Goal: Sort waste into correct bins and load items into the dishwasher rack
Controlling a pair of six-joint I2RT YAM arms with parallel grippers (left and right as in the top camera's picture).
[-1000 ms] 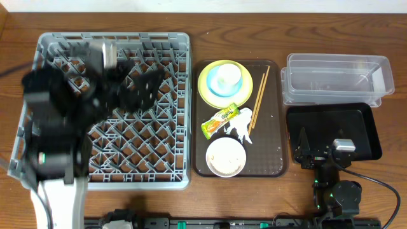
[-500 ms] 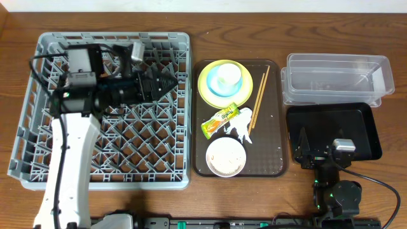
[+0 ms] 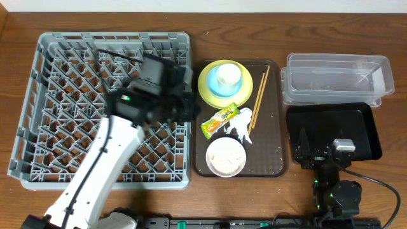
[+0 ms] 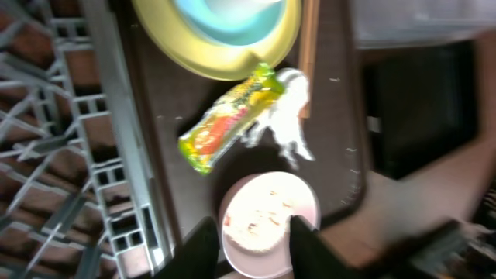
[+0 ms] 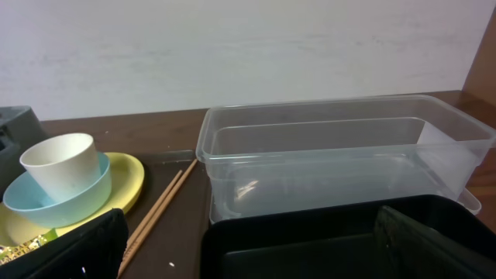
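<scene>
1. Dishwasher rack (image 3: 114, 37), far left: I see no item loaded among its pegs.

2. Left gripper (image 3: 184, 100): it hangs over the rack's right edge, beside the brown serving tray (image 3: 273, 152). In the wrist view its fingers (image 4: 203, 246) stand partly apart with nothing between them. The small white bowl (image 3: 208, 152) lies off to the front right.

3. Step in hand, as I judge it: approach for a first pick. Nothing is sorted or loaded yet. The next move calls for descending onto either the bowl's rim or the wrapper, with the jaws set to suit. The bowl must stay level, since it holds the pale crumbs (image 3: 224, 162).

4. Brown serving tray, centre, holds:
   - yellow plate (image 3: 205, 86), bearing the light blue bowl (image 3: 229, 91), with the cream cup (image 3: 229, 76) nested inside;
   - green-and-yellow wrapper (image 3: 220, 121), just below the plate;
   - crumpled tissue (image 3: 240, 131), touching the wrapper's right end;
   - chopsticks (image 3: 257, 102), along the right side.

5. Clear tub (image 3: 331, 79), far right, rear: empty.

6. Black tray (image 3: 331, 124), in front of the tub: empty.

7. Right gripper (image 5: 249, 221): parked at the black tray's near edge, jaws wide apart, holding nothing.
</scene>
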